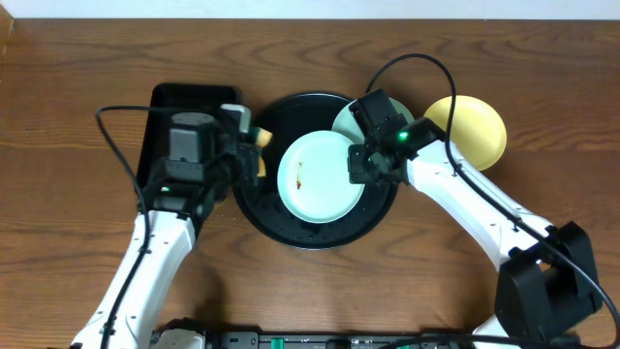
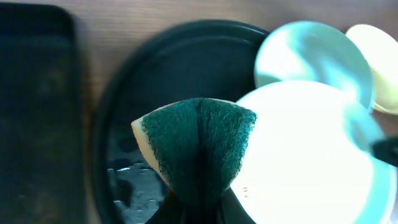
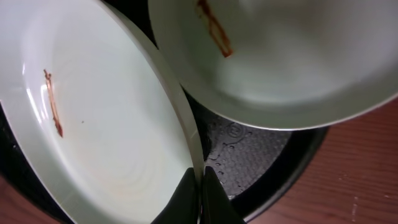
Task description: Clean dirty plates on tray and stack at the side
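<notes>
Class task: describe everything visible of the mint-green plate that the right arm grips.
The mint-green plate is round, shallow, glossy, perhaps plastic or glazed ceramic, with a low raised rim. A thin orange-brown streak marks its inside. It is held above the round black tray, its far edge meeting the second mint plate. The right gripper has its jaws shut on its right rim.

The left gripper (image 2: pixel 199 210) pinched a folded, green-faced sponge (image 2: pixel 196 146) over the wet black tray (image 2: pixel 180 62). A mint plate (image 2: pixel 305 155) was held beside it, with a second mint plate (image 2: pixel 311 53) and a yellow plate (image 2: pixel 380 56) beyond.
</notes>
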Controlling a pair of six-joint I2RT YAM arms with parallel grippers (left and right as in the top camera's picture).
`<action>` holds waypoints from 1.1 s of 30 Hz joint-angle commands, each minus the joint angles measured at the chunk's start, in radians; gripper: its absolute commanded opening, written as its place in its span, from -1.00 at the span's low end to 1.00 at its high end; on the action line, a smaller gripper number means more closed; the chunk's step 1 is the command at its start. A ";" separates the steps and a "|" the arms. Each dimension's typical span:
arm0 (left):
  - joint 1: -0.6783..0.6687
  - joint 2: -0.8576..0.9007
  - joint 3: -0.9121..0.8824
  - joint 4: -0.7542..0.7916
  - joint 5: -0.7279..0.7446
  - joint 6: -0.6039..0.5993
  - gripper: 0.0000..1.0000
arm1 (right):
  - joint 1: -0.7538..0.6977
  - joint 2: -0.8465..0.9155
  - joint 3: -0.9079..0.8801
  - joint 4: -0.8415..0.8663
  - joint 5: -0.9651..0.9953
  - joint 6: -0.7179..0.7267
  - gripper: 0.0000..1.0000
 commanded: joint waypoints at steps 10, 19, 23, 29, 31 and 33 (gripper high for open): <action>-0.084 0.000 -0.058 0.026 0.006 0.017 -0.85 | 0.007 0.103 0.010 0.039 -0.026 0.014 -0.98; -0.120 0.050 -0.087 0.048 0.005 -0.018 -0.85 | 0.007 0.109 0.010 0.047 -0.026 0.014 -0.98; -0.146 0.114 -0.087 0.080 0.005 -0.018 -0.85 | 0.007 0.109 0.010 0.047 -0.026 0.014 -0.98; -0.177 0.195 -0.087 0.116 0.005 -0.059 -0.85 | 0.007 0.109 0.010 0.045 -0.026 0.014 -0.98; -0.177 0.214 -0.087 0.112 0.005 -0.105 -0.85 | 0.007 0.109 0.010 0.043 -0.026 0.014 -0.98; -0.177 0.230 -0.087 0.113 0.006 -0.145 -0.85 | 0.007 0.109 0.010 0.043 -0.026 0.014 -0.98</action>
